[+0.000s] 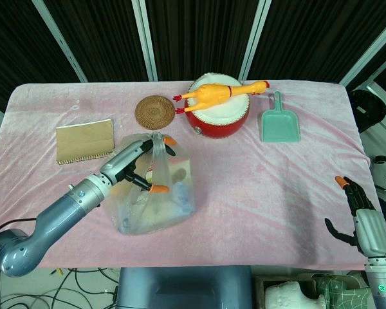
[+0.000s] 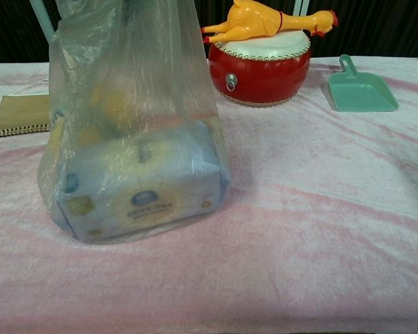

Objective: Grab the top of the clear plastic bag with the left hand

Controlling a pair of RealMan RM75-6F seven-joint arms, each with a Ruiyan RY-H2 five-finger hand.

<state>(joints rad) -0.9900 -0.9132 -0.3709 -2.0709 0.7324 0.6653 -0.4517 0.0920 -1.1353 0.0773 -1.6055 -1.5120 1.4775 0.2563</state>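
Note:
The clear plastic bag [image 1: 159,201] stands at the front left of the pink table, holding a blue-and-white pack and yellow items. Its gathered top [image 1: 156,138] rises to a twisted point. My left hand [image 1: 138,168] reaches in from the left, its fingers spread around the bag's upper part just below that top; one orange fingertip lies above, another below. In the chest view the bag [image 2: 136,139] fills the left side, leaning right at the top; the hand is not visible there. My right hand [image 1: 363,222] hangs off the table's front right corner, fingers apart and holding nothing.
A red drum [image 1: 217,112] with a yellow rubber chicken [image 1: 219,93] on it stands at the back centre. A woven coaster [image 1: 154,112] lies left of it, a green dustpan [image 1: 280,122] right of it. A brown notebook [image 1: 83,140] lies left of the bag.

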